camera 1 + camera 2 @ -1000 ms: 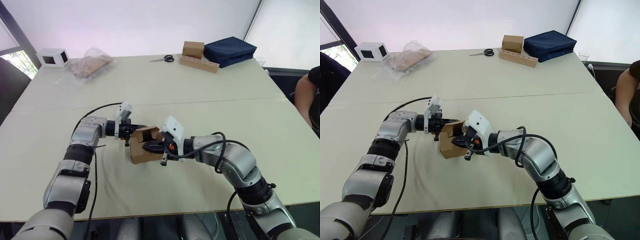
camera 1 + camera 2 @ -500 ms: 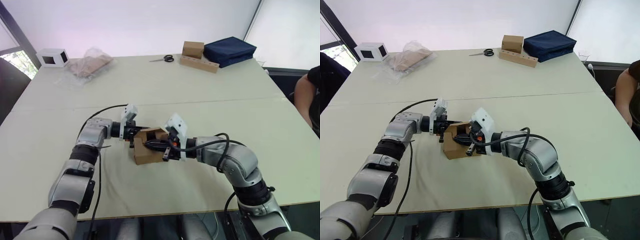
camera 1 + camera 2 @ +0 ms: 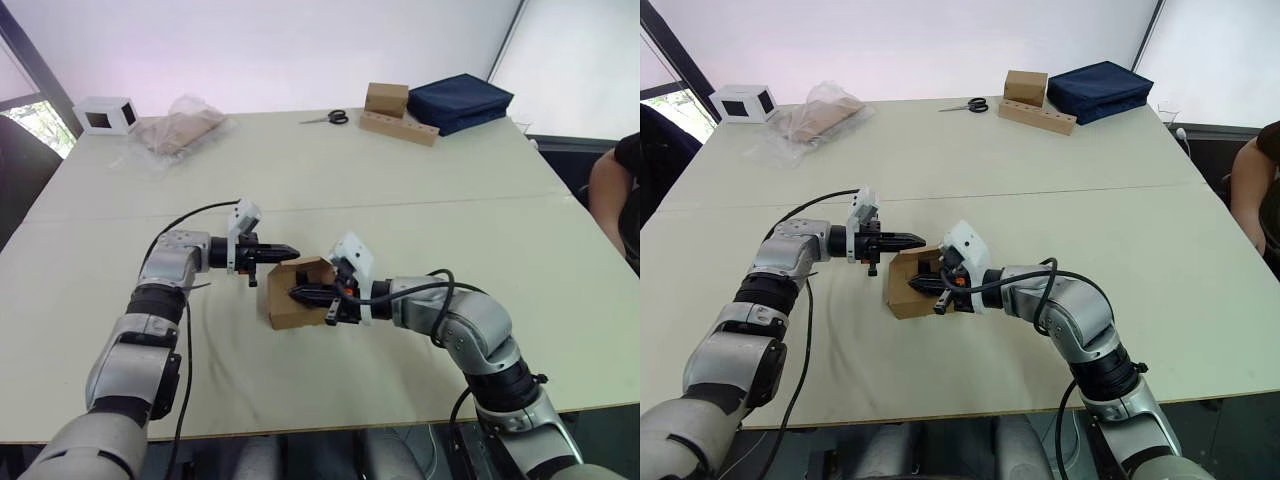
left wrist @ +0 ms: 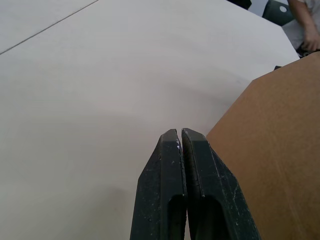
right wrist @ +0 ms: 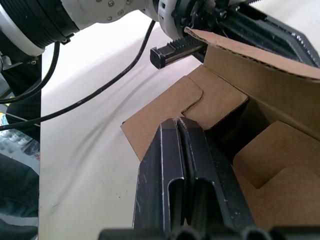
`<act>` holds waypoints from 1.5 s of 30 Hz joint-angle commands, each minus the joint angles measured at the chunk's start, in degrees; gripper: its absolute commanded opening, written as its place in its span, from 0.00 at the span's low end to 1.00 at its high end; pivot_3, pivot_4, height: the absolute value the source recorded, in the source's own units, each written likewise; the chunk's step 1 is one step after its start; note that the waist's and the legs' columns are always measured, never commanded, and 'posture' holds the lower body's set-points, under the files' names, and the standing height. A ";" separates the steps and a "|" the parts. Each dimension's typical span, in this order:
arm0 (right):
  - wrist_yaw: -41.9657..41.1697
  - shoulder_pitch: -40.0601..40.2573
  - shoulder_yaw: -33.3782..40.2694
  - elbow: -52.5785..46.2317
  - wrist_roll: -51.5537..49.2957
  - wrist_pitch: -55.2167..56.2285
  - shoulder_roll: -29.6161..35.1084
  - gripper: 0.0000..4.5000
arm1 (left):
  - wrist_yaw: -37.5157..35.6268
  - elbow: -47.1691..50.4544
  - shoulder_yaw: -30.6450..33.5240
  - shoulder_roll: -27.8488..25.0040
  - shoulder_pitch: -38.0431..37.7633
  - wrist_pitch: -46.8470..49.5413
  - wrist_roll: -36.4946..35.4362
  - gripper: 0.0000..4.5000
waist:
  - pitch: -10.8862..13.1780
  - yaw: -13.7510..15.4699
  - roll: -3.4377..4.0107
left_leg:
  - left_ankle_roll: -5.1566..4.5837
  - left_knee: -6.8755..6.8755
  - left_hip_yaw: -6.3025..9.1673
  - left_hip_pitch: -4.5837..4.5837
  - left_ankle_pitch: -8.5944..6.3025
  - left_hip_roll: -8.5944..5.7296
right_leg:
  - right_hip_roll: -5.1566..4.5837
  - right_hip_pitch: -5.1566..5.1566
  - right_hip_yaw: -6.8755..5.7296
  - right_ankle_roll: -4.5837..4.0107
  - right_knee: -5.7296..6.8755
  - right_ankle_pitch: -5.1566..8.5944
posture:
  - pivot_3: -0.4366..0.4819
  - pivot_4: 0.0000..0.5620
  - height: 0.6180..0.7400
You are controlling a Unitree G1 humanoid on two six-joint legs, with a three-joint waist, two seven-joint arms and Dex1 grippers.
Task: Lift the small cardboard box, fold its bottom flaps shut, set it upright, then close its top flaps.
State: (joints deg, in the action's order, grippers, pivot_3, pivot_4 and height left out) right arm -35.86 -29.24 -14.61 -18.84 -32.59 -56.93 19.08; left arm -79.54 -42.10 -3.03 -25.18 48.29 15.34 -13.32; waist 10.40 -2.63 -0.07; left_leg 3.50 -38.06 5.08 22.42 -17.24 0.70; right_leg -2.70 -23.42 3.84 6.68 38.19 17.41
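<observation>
The small cardboard box (image 3: 297,291) stands open end up mid-worktop (image 3: 420,160); the right gripper (image 3: 296,294), fingers pressed together and empty, pokes into its open end; the left gripper (image 3: 287,250), likewise closed on nothing, hovers just beside it; unheld, the box may skid.

The two head views look forward and down from above the robot's arms over the whole table (image 3: 420,230), sharing nearly the same scene with a slight sideways offset. The left wrist view sits very close, looking along closed fingers (image 4: 172,165) past the small cardboard box (image 4: 272,150). The right wrist view looks close into that box's open end.
</observation>
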 commanded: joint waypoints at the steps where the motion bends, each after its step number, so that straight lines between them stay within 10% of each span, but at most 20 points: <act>1: -0.07 0.06 -0.09 0.32 -0.22 0.15 -0.75 0.00 | 1.26 4.63 2.17 -1.59 -2.21 1.35 -1.88 0.02 | -0.01 -0.05 0.01 | 0.01 0.00 0.00 -0.01 0.01 0.00 | 0.00 0.00 0.00 0.00 0.01 0.00 | 0.48 0.27 1.00; 22: -0.74 -1.24 2.07 1.15 -1.17 1.39 -2.92 0.00 | 24.09 64.24 22.99 -14.92 -37.55 34.12 -26.18 0.02 | -0.01 0.09 0.02 | -0.05 0.05 0.01 -0.01 -0.03 0.02 | -0.10 -0.02 0.03 0.00 0.02 0.00 | 0.48 0.27 1.00; 45: 0.08 0.10 2.51 -0.52 -1.57 0.39 -2.90 0.00 | 36.01 72.74 12.70 -11.43 -43.02 32.55 -30.06 0.02 | -0.01 0.14 0.02 | -0.04 0.08 -0.02 -0.01 -0.02 0.02 | -0.08 -0.02 0.03 -0.01 -0.02 0.00 | 0.48 0.27 1.00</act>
State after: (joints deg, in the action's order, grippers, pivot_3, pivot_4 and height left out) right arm -36.13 -29.24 -13.04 -16.96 -33.04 -56.61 16.64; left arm -43.54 30.20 10.77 -36.06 5.22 49.42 -44.39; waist 10.39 -2.49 -0.05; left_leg 3.47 -37.98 5.06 22.41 -17.26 0.72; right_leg -2.78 -23.43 3.87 6.67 38.17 17.41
